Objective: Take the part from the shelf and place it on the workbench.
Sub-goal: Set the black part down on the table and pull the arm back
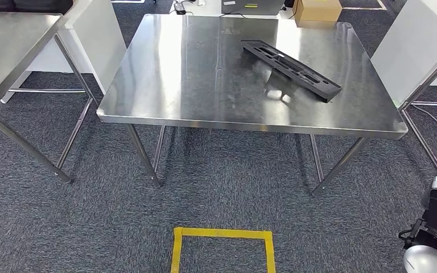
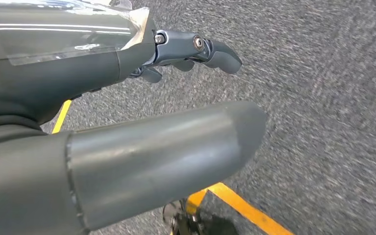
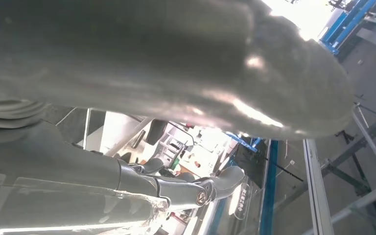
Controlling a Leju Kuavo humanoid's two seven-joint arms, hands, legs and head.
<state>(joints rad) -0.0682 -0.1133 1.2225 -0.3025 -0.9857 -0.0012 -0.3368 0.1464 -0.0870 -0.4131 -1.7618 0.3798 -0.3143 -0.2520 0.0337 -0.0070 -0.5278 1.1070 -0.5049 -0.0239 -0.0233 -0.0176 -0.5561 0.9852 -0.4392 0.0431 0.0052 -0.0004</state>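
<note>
One black part [image 1: 291, 69] lying flat on the steel table [image 1: 165, 85], well apart from both hands: left hand [image 2: 127, 122] and right hand [image 3: 142, 98] spread, holding nothing; placing apparently finished, nothing more called for.

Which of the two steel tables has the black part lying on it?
The large steel workbench straight ahead: the long black part lies slantwise on its right half. The other steel table, at the far left, shows no such part on its visible surface.
</note>
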